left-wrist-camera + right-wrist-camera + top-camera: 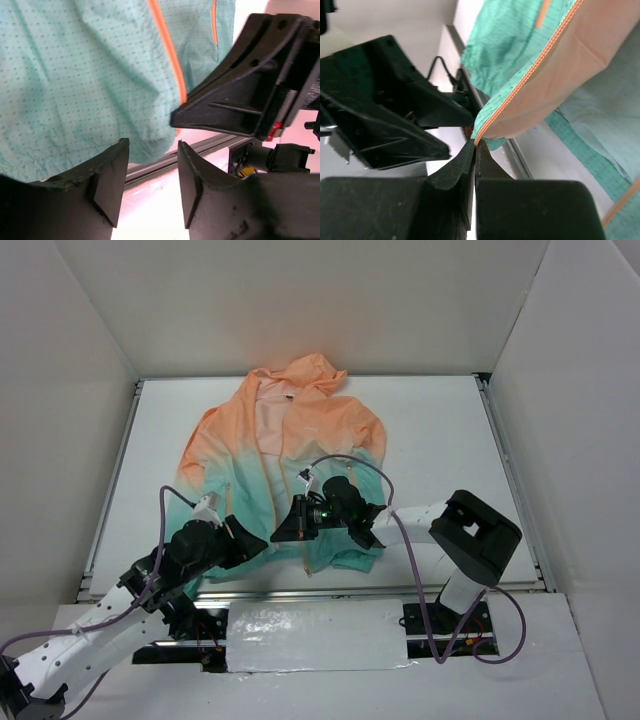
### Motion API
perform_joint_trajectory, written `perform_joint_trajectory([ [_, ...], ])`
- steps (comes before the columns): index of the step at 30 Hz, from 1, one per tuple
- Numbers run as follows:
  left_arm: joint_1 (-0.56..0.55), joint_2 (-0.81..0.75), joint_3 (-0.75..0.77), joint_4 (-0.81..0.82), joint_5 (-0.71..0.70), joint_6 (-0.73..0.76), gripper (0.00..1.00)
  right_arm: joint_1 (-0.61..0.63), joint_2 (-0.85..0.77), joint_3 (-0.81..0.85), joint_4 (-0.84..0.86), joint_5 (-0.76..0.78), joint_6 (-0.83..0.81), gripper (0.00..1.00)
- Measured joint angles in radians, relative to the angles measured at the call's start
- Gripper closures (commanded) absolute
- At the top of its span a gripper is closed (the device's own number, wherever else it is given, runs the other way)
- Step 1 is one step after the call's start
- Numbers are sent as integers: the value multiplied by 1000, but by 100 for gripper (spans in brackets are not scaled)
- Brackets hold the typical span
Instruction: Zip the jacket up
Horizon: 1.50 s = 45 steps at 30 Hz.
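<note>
The jacket (290, 440) lies flat on the white table, hood at the far end, peach fading to teal at the near hem. My right gripper (287, 525) is shut on the bottom end of the orange front zipper (530, 75) and lifts that flap, showing its peach lining (580, 65). The pinch point is at the fingertips (476, 144). My left gripper (255, 540) is open and empty in the left wrist view (152, 150), just below the teal hem (75, 75). The zipper line (167, 50) runs down to the right gripper's black body (240, 85) beside it.
A metal rail (380, 585) runs along the table's near edge, right under both grippers; it also shows in the left wrist view (200, 150). A white wrapped block (315, 635) sits between the arm bases. White walls stand round the table.
</note>
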Motion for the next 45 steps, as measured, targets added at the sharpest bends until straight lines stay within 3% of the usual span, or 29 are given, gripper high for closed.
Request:
perform_joint_trajectory([
  [17, 0, 43, -14, 106, 62, -1, 54, 3, 0, 3, -68, 28, -12, 100],
  [45, 0, 77, -70, 161, 86, 1, 57, 3, 0, 3, -39, 24, 27, 100],
])
